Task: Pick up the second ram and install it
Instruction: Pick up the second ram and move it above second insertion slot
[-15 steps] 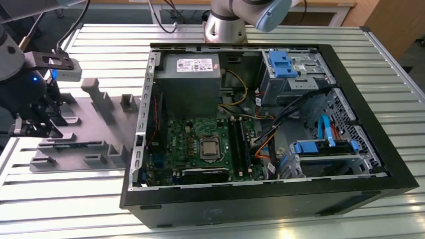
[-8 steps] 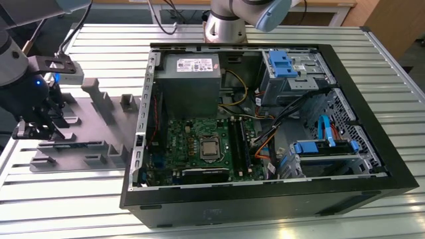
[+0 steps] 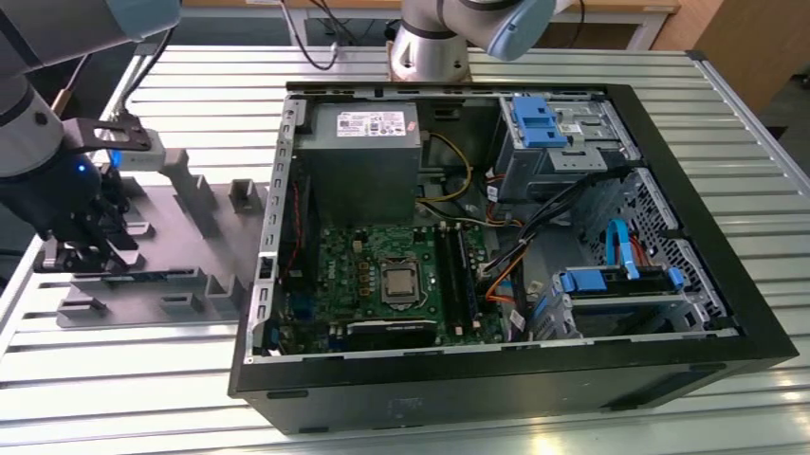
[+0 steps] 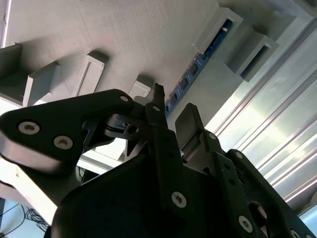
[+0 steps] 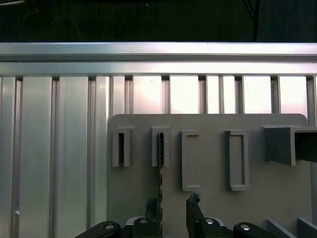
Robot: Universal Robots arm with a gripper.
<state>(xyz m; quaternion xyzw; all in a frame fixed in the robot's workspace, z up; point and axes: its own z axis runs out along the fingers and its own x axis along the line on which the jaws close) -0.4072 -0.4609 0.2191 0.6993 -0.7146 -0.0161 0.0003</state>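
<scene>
1. Black two-finger end effector [image 5: 173, 206]: fingers spread, pinching nothing. The gap between them is plain in both wrist views.
2. Second ram [image 5: 160, 148]: a thin, dark green-blue memory stick standing on its long edge in a slot of the holder tray. It sits between the spread fingers, closer to one than the other. Can't tell whether it touches that finger. Not lifted yet.
3. Handling, as a judgement: light, stiff and thin. Fragile at the chips and the contact edge, and likely to jam or crack if twisted in the slot. Best hold is across the two flat faces near mid-length, high on the free edge, with a gentle squeeze and the stick kept upright.
4. Grey plastic holder tray [image 5: 277, 198]: several upright slotted posts, lying flat on the ribbed aluminium bench [image 5: 54, 148].
5. Farthest, in the exterior view: open black desktop computer case [image 3: 506, 379], to the exterior view's right of the tray. Green motherboard [image 3: 367, 275] inside, with long black slots [image 3: 453, 275]. All well apart from the end effector.
</scene>
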